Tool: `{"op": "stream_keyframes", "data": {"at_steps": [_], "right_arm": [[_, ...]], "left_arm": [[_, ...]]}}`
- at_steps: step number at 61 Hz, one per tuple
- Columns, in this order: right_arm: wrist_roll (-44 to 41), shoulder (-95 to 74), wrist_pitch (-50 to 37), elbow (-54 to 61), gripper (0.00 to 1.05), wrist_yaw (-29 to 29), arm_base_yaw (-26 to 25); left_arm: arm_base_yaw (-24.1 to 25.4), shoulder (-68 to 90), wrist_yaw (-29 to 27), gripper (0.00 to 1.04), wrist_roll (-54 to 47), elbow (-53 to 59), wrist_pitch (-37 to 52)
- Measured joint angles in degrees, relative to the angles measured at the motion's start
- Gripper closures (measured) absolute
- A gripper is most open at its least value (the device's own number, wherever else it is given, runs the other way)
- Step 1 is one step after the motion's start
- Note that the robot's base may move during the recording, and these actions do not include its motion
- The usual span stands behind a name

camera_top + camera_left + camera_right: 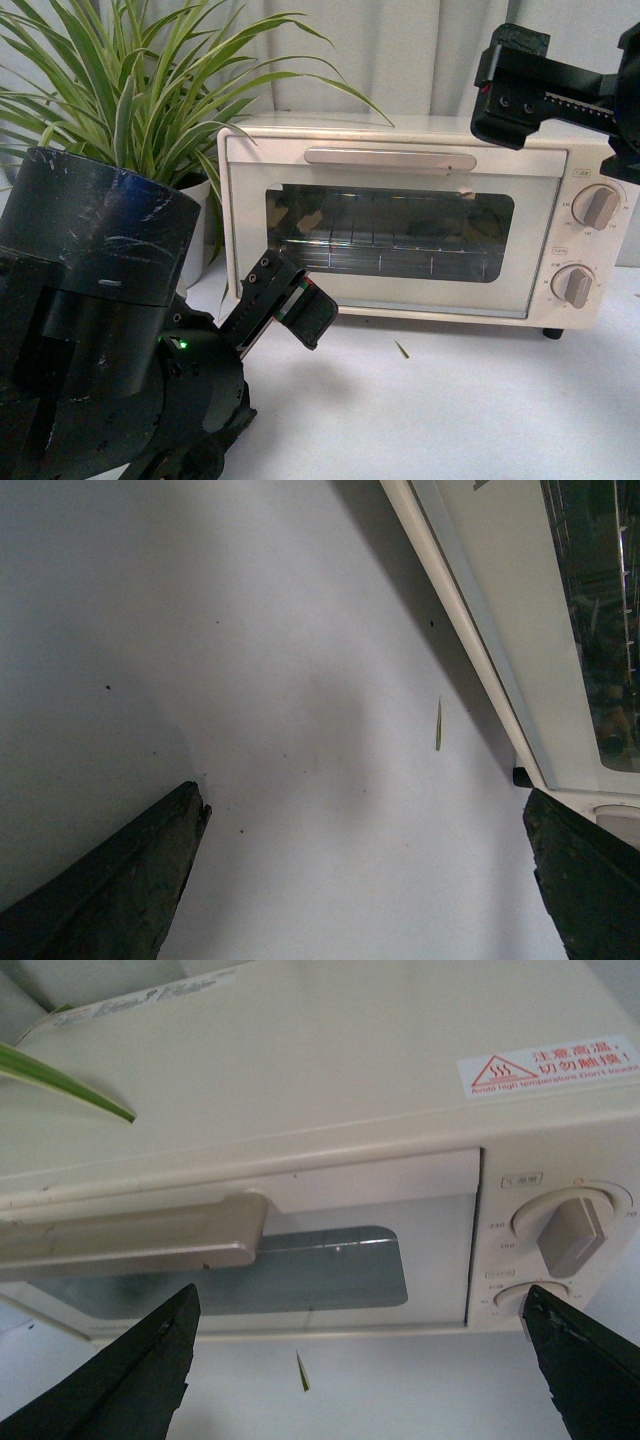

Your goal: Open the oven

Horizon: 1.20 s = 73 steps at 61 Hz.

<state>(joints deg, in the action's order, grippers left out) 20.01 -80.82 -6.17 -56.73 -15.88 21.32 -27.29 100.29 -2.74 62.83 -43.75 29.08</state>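
Left jaws wide apart, empty, right jaws likewise, facing closed oven (pixel 400 230)

The white table (pixel 450 415) carries the oven (pixel 400 225), a potted plant (pixel 130 90) beside it, and a small leaf sliver (pixel 401 349) in front

Light: soft, even, bright | Shadow: faint beneath oven (pixel 410 215) | Glare: mild on door glass | Blur: near fingers (pixel 150 1380)

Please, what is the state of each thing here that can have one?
Oven door: shut.
Left gripper: open, empty.
Right gripper: open, empty, apart from the handle.
Plant: upright.
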Motion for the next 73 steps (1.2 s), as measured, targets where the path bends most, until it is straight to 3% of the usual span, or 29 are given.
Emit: {"op": "stream_keyframes", "data": {"at_steps": [73], "right_arm": [[3.50, -11.04, 15.52, -15.23, 0.09, -3.74, 1.79]], "left_arm": [[0.39, -0.35, -0.02, 0.07, 0.00, 0.39, 0.11]]}}
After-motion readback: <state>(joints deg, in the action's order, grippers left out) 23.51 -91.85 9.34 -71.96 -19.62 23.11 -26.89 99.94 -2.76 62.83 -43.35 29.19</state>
